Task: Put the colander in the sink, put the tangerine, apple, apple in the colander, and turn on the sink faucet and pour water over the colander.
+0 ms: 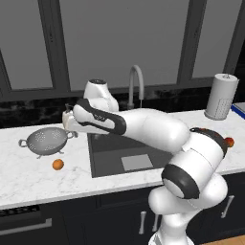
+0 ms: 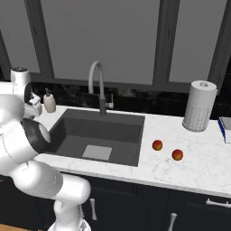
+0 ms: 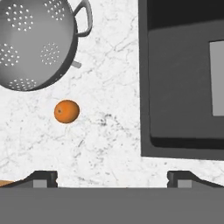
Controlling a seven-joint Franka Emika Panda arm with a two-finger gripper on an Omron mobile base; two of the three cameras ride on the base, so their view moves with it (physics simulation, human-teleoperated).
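The grey perforated colander point(image 3: 35, 43) stands upright on the white marble counter, left of the sink point(image 3: 179, 87). It also shows in the left base view as the colander point(image 1: 45, 139). The orange tangerine point(image 3: 66, 111) lies on the counter just in front of it, seen too as the tangerine point(image 1: 58, 164). Two red apples point(image 2: 157, 145) point(image 2: 177, 154) rest on the counter right of the sink point(image 2: 90, 131). The gooseneck faucet point(image 2: 97, 81) rises behind the basin with no water running. My gripper point(image 3: 113, 178) hangs open and empty above the counter, between the tangerine and the sink's left rim.
A soap bottle point(image 2: 49, 101) stands at the back left corner of the sink. A paper towel roll point(image 2: 198, 106) stands at the back right, with a blue thing point(image 2: 225, 128) beside it at the frame edge. The counter's front edge point(image 1: 48, 194) runs close in front of the tangerine.
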